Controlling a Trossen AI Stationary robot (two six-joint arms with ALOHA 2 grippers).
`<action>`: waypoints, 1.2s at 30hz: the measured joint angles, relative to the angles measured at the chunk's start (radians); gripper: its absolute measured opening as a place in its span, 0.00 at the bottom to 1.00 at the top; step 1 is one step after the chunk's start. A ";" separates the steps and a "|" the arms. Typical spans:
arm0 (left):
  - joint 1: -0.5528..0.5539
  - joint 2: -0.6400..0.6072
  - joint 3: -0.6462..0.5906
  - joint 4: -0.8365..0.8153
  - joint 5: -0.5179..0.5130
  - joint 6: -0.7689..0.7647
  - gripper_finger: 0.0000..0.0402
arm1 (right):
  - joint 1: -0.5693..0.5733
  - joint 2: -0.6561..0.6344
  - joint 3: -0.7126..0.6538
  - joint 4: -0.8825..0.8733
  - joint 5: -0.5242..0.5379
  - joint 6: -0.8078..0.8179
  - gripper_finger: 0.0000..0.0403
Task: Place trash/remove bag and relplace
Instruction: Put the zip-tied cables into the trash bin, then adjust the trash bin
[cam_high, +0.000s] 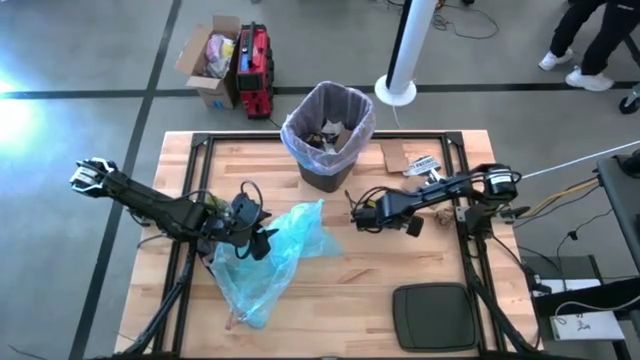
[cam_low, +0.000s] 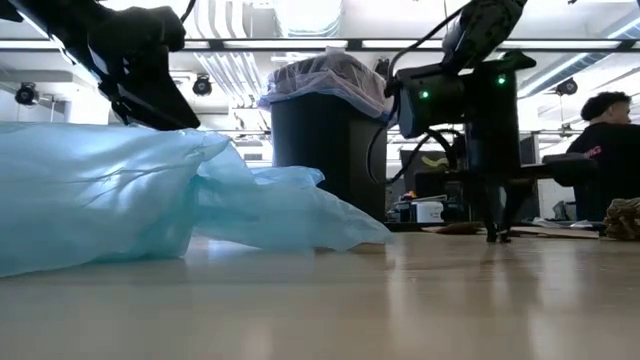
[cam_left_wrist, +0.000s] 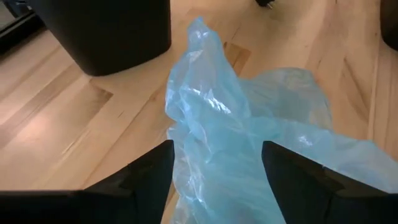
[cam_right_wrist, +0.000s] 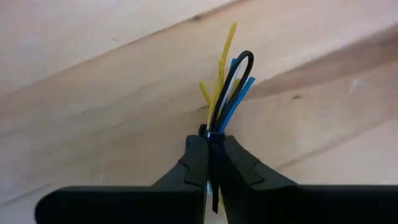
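Bin (cam_high: 328, 150) sits at top centre of the high view, on the far edge of your table (cam_high: 330, 290), lined with the pale pink bag (cam_high: 352, 108) whose rim folds over the top. Trash (cam_high: 330, 133) already lies inside it — brown and white scraps. More brown cardboard (cam_high: 398, 155) lies flat on the wood just right of the bin, with a small white wrapper (cam_high: 423, 165) beside it.

Your right gripper (cam_high: 353, 214) is in the middle of the high view, low over the table just below and right of the bin. Its fingers (cam_right_wrist: 198, 163) are pressed together, pinching a little bundle of thin ties (cam_right_wrist: 227, 87) — yellow, blue and black strands that fan out past the fingertips, close over the wood.

Your left gripper (cam_high: 268, 240) is at lower left of centre in the high view, over a light blue bag (cam_high: 270, 262) that lies crumpled and spread on the table. In the left wrist view its fingers (cam_left_wrist: 152, 171) stand apart with the blue plastic bunched between them; you cannot tell from this whether either finger presses on it. In the low view the blue bag fills the left half, with the bin behind it at centre.

A dark flat lid (cam_high: 433, 315) lies at the lower right of the table. On the floor beyond, upper left, are a cardboard box (cam_high: 208, 62) and a red case (cam_high: 255, 68).
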 joint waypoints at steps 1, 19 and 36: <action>0.000 -0.004 0.000 -0.001 0.000 -0.001 0.56 | 0.000 -0.010 0.000 0.001 0.017 -0.026 0.03; 0.000 -0.107 0.002 0.133 -0.228 0.035 0.45 | 0.070 -0.171 0.659 -0.053 1.102 -0.868 0.01; -0.010 -0.105 0.001 0.236 -0.140 -0.003 0.42 | -0.289 -0.166 0.811 0.230 0.263 -1.273 0.52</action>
